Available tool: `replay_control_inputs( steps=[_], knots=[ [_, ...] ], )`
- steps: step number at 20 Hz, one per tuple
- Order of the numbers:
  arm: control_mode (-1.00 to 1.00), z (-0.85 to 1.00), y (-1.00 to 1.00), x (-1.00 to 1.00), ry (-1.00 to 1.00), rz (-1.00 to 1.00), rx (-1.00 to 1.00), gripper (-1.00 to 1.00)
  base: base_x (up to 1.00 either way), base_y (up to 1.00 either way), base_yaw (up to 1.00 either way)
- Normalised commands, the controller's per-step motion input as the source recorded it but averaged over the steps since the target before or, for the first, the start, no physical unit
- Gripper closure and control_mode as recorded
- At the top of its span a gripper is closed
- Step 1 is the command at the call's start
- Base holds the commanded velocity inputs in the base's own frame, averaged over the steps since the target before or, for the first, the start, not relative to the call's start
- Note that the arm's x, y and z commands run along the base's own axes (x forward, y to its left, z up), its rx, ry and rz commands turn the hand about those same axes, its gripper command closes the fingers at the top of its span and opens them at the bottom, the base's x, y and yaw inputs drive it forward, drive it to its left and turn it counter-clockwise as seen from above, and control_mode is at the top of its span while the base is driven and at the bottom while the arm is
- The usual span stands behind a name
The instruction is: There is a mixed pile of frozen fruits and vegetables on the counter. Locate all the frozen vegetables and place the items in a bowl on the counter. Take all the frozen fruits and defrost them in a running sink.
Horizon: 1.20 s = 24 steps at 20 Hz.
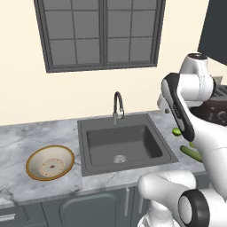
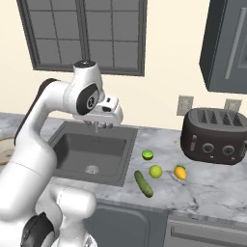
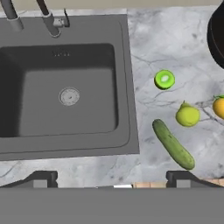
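We find no readable text, label, brand, number or sign. Toaster (image 2: 212, 136) front carries dials, markings too small to read. Wall outlets (image 2: 185, 104) blank. Bowl (image 1: 50, 162) inside shows reddish marks, not lettering.

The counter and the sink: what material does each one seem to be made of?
The counter looks like polished marble or similar stone: white-grey with darker veins running through it. The sink looks like matte dark grey composite or coated metal: a uniform colour with almost no shine, and a paler metallic-looking round drain. Being rendered, both stay guesses.
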Motion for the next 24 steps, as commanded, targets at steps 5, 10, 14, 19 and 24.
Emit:
replay_control_inputs(
  steps=[5, 10, 14, 19, 24],
  knots=[
    [-1.0, -0.3, -0.55, -0.1, 0.08, -0.02, -0.03, -1.0, 0.0, 0.0, 0.0],
    [-1.0, -0.38, -0.55, -0.09, 0.09, 0.0, -0.06, -1.0, 0.0, 0.0, 0.0],
    [-1.0, -0.46, -0.48, -0.14, 0.11, 0.0, -0.1, -1.0, 0.0, 0.0, 0.0],
    [-1.0, -0.64, -0.3, -0.21, 0.11, 0.0, -0.08, -1.0, 0.0, 0.0, 0.0],
    [-1.0, -0.63, -0.08, -0.1, 0.11, 0.05, 0.02, -1.0, 0.0, 0.0, 0.0]
  ],
)
